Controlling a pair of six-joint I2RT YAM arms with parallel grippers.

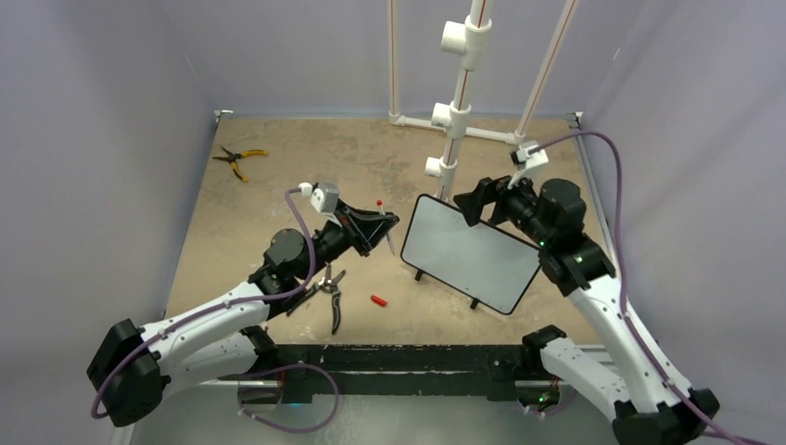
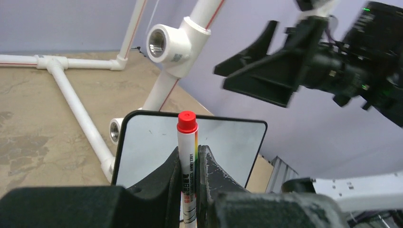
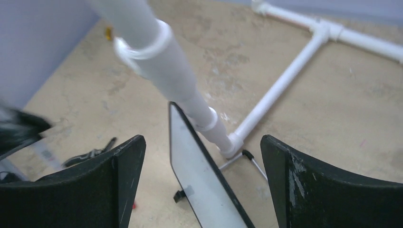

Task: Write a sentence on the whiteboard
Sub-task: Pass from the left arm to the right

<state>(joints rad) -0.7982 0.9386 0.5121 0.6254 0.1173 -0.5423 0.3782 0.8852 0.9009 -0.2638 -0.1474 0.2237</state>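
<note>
Gaping right hand (image 1: 475, 206) above whiteboard (image 1: 468, 252) edge

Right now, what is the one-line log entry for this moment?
left gripper: shut on marker | right gripper: open, by whiteboard top edge | whiteboard: standing, blank | sentence: not started

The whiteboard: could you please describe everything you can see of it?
The whiteboard is a small rectangle with a glossy white face, a thin black frame and rounded corners. Its face looks blank; no writing shows. It stands at a tilt on small black feet on the tan table, just in front of the white pipe stand; whether they touch is unclear. The right gripper hangs open over its upper edge, apparently clear of it.
</note>
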